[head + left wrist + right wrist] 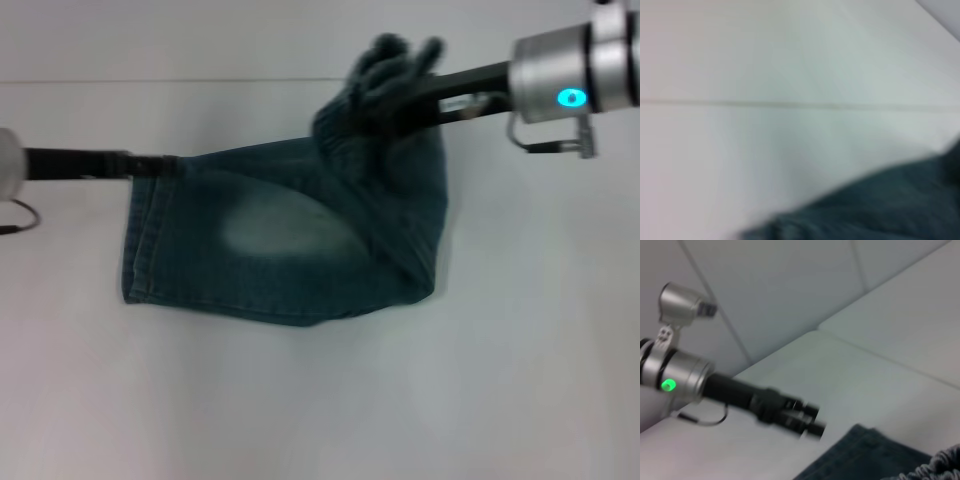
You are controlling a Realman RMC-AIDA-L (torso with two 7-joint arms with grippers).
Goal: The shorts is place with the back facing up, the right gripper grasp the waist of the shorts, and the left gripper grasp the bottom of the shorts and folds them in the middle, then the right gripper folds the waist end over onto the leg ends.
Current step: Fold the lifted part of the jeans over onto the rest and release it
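Faded blue denim shorts (290,240), already doubled lengthwise, are lying across the white table (320,400) with their long axis running from one arm to the other. The black two-finger right gripper (410,95) is clamping the ruffled elastic waist (385,70) and holding it raised, with the flat stitched leg ends (140,240) lying well away toward the other arm. The black left gripper (150,163) is sitting at those hems; its fingers are open.

The shorts (290,255) are faded blue denim with one pale bleached patch mid-cloth. The tabletop (320,400) is plain white. Both arms are black with silver segments; one light glows cyan (572,98), the other green (668,385).
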